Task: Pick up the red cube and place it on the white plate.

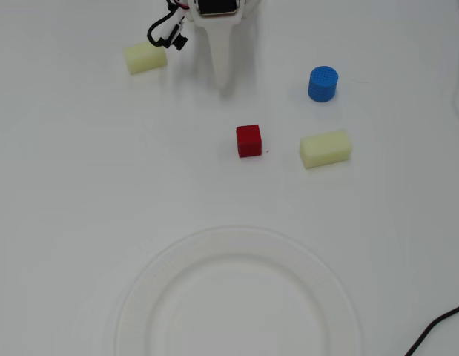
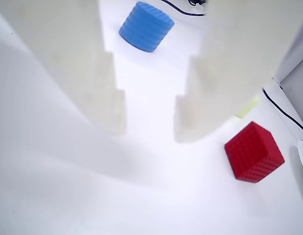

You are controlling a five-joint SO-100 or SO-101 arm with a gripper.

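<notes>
Cube: red cube (image 1: pixel 248 141) sits loose on the white surface (image 1: pixel 81 185), near the middle of the overhead view, untouched and free on all sides, so easy to reach from above.
Claw: claw (image 2: pixel 146 117) spread, with a clear gap between the two pale fingers (image 2: pixel 100 93); nothing pinched; in the overhead view only a white pointed tip (image 1: pixel 223 63) shows, up-frame of the cube and well apart from it.
Aim: in the wrist view the cube (image 2: pixel 254 152) lies off to the lower right of the gap, not between the fingers; likely needs a shift sideways before closing.
Plate: white plate (image 1: pixel 140 278) empty, down-frame of the cube, waiting as the drop spot.
Bystanders: blue cylinder (image 1: pixel 322 83) and yellow block (image 1: pixel 325 148) stand right of the cube, apart from it; a second yellow block (image 1: pixel 146 57) lies beside the arm.
Cut off: plate's lower part runs past the frame edge; its rim barely stands out against the surface.
Hidden: arm above the tip out of view; fingers blurred in the wrist view.
Unclear: height of the claw above the surface.
</notes>
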